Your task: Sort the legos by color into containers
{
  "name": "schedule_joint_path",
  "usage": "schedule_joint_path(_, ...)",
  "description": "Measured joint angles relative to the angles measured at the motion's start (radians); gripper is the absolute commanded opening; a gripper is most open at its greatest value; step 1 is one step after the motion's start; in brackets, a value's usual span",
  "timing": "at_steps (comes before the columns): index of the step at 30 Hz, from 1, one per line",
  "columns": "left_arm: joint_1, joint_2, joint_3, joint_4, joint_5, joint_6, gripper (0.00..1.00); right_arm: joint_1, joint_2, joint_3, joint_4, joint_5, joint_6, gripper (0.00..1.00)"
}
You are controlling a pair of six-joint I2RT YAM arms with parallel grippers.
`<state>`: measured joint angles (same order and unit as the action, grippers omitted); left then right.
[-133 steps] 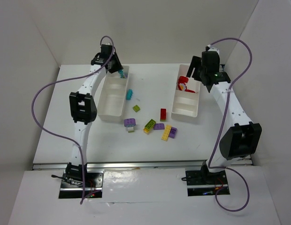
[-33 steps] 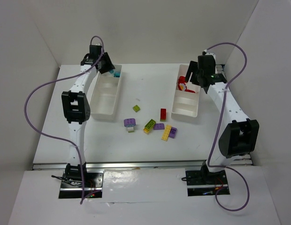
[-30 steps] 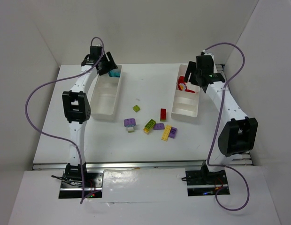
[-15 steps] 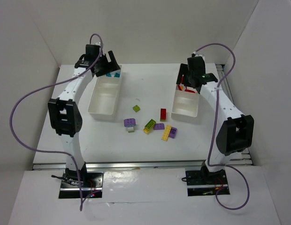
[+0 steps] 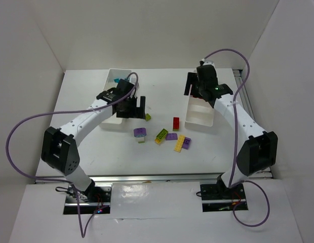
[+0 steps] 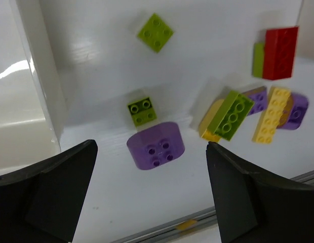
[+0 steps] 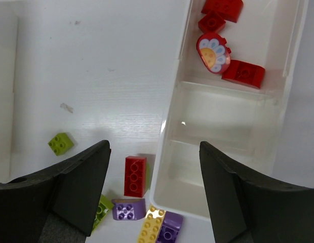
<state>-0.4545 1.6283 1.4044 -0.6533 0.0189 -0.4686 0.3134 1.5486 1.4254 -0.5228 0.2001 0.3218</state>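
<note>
Loose legos lie mid-table: a lime square [image 5: 147, 117], a red brick [image 5: 175, 123], a rounded purple piece [image 5: 140, 132], a lime brick on yellow [image 5: 161, 135], a long yellow brick [image 5: 180, 143] and flat purple ones [image 5: 171, 136]. My left gripper [image 5: 135, 106] hangs open beside the left container [image 5: 112, 121], above the purple piece [image 6: 156, 145] and a small lime brick [image 6: 142, 111]. A teal piece [image 5: 118, 80] lies in that tray's far end. My right gripper [image 5: 194, 87] is open over the right container [image 7: 169, 131], whose far compartment holds red pieces [image 7: 243, 73]. The red brick [image 7: 135, 175] lies just left of it.
White walls enclose the table on three sides. Purple cables loop from both arms. A metal rail [image 6: 197, 220] runs along the table's near edge. The right tray's two nearer compartments [image 7: 218, 121] hold nothing.
My left arm swung from the far end of the left tray back toward mid-table and its jaws opened; the teal piece stays in the tray. My right arm shifted left over its tray's edge.
</note>
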Motion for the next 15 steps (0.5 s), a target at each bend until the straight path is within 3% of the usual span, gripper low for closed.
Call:
schedule_joint_path(8,-0.130,-0.042,-0.131,-0.039,-0.022,0.109,1.00,0.033,-0.013,-0.045,0.002,-0.010,0.009,0.78)
schedule_joint_path(15,-0.153,-0.020,-0.154,-0.023,-0.061,0.177,1.00,0.038,-0.027,-0.045,0.002,-0.008,0.021,0.78)
